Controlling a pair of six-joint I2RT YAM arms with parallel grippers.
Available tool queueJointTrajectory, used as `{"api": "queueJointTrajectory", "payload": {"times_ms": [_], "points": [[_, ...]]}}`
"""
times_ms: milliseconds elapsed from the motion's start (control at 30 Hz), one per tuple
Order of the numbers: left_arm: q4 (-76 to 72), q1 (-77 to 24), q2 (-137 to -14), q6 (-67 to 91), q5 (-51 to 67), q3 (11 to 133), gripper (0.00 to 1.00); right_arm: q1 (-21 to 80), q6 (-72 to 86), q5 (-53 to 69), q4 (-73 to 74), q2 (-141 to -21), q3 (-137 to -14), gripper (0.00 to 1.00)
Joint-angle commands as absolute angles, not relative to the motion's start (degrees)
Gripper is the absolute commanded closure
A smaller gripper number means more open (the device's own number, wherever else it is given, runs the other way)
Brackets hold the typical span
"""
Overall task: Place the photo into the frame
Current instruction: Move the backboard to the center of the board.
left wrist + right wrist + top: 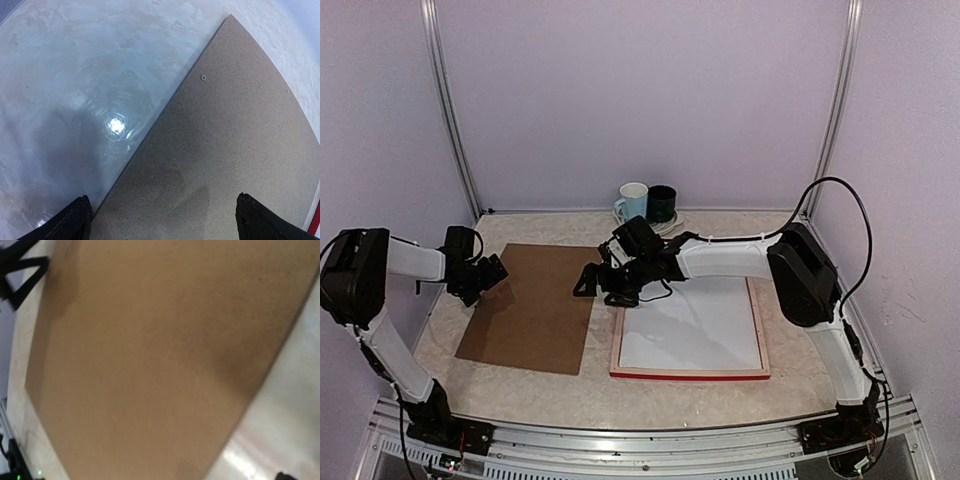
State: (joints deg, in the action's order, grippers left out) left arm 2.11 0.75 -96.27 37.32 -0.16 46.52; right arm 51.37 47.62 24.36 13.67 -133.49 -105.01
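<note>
**Left gripper** (495, 272): left of the top view, over the upper left edge of the board. In its wrist view the two fingertips (75, 220) stand wide apart with nothing between them.

**Brown board** (530, 310): lies flat on the table (650, 395), left of centre, apart from the frame. Nothing grips it.

**Right gripper** (588, 283): centre of the top view, reaching left across the gap between board and frame, and hanging over the board's upper right corner. Its wrist view is blurred and filled by the board. The jaws are wide apart.

**Two mugs**: one pale (634, 200), one dark (662, 203), side by side at the back wall, well apart from the work.

**Frame** (690, 374): right of centre, flat on the table. Its pale wood sides face up and a red strip shows along the near edge, so it seems to lie face down.

**Photo** (692, 335): a plain white sheet fills the opening, square to the wooden edges. It is probably the print lying picture side down, though no printed side shows to confirm this.

**Progress**: judged nearly done, as the sheet appears seated in the frame. What seems left is to lay the board over it and close the back.
</note>
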Motion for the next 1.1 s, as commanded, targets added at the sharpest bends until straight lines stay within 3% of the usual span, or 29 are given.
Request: {"api": "queueJointTrajectory", "payload": {"times_ms": [0, 433, 1067], "points": [[3.7, -2.0, -95.1, 39.6, 3.6, 43.3, 0.01, 52.0, 52.4, 22.8, 14.5, -136.8, -107.8, 0.01], [0.9, -4.7, -91.8, 40.7, 2.6, 38.7, 0.01, 52.0, 60.1, 20.9, 13.1, -140.5, -109.4, 0.01], [1.0, -5.8, -85.4, 40.5, -8.6, 36.7, 0.01, 53.9, 60.6, 6.2, 23.7, -141.0, -115.1, 0.01]]}}
